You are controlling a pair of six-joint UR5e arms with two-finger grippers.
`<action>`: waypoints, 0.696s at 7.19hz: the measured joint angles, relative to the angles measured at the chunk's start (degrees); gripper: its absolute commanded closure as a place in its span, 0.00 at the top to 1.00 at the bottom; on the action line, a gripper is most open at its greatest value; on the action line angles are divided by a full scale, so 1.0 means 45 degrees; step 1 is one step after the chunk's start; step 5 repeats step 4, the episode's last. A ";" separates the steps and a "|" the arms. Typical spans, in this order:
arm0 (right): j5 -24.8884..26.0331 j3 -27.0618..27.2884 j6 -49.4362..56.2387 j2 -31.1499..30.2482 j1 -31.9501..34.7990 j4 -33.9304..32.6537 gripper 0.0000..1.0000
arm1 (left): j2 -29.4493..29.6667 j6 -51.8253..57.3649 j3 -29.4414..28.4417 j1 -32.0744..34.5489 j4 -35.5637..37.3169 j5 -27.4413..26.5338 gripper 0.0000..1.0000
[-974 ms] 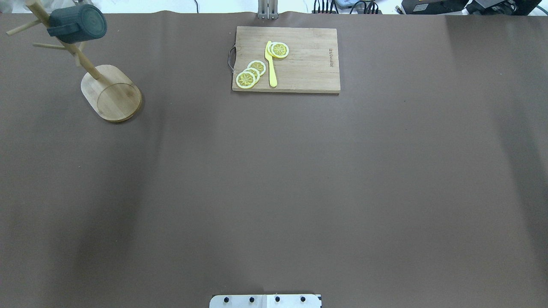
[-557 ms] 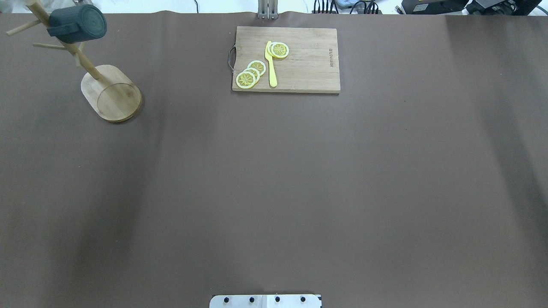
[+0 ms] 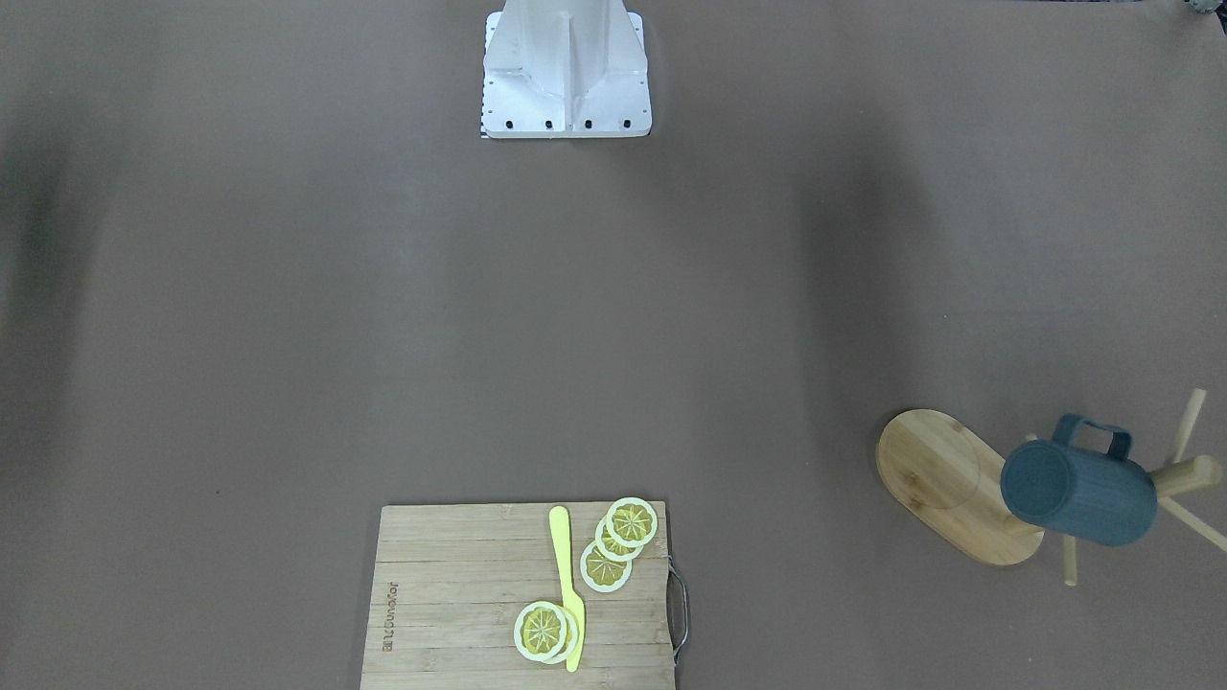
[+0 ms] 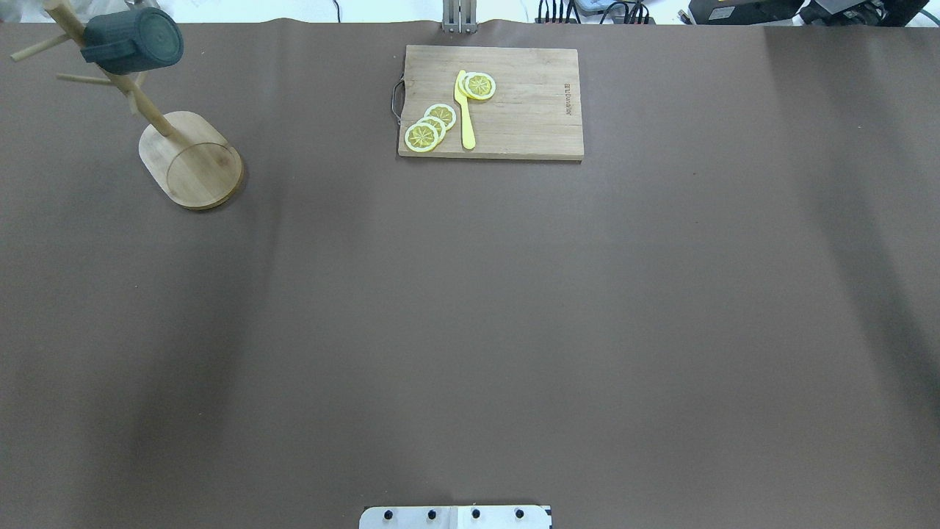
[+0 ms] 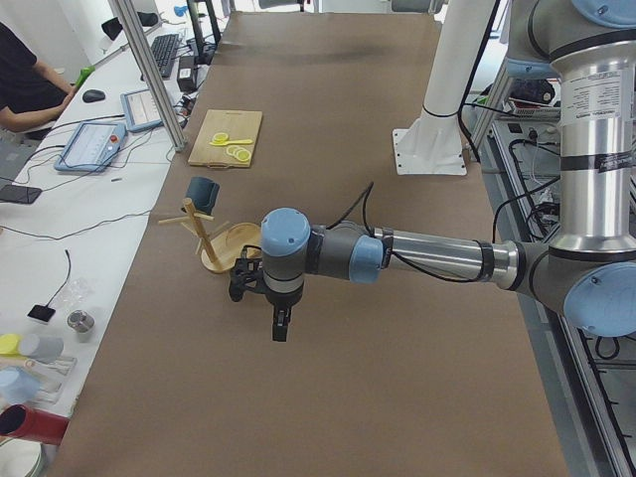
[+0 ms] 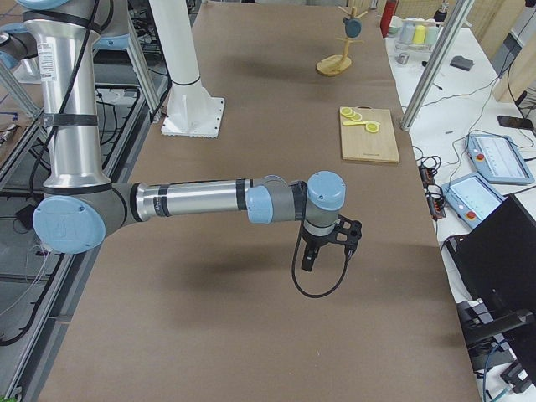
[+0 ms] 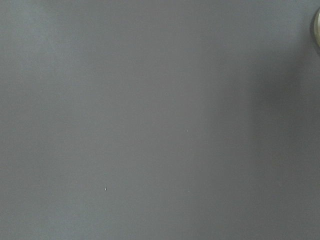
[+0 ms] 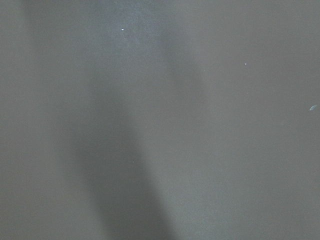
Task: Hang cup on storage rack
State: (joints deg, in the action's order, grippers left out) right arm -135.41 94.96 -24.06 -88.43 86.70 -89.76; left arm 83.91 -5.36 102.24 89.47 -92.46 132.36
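The dark slate-blue cup (image 4: 136, 40) hangs with its mouth over a peg of the wooden storage rack (image 4: 192, 160) at the table's far left corner, lying sideways. Both also show in the front view: the cup (image 3: 1078, 494) and the rack (image 3: 944, 479). No gripper shows in the overhead or front view. In the left side view my left gripper (image 5: 281, 323) hangs above the table, a short way from the rack (image 5: 224, 248). In the right side view my right gripper (image 6: 308, 258) hangs over bare table, far from the rack (image 6: 335, 65). I cannot tell whether either is open or shut.
A bamboo cutting board (image 4: 529, 110) with lemon slices (image 4: 429, 126) and a yellow knife (image 4: 465, 110) lies at the table's far middle. The white robot base (image 3: 566, 67) stands at the near edge. Both wrist views show only brown table cover.
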 measured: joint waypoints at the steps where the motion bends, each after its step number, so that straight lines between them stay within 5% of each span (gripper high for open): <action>1: 0.0000 0.0007 -0.0003 0.0000 -0.0004 0.0014 1.00 | -0.0002 0.0000 0.0001 0.0000 0.0000 0.0000 0.98; 5: -0.0004 0.0010 -0.0004 0.0001 -0.0009 0.0025 1.00 | 0.0071 0.0000 -0.0071 -0.0003 0.0017 0.0000 0.98</action>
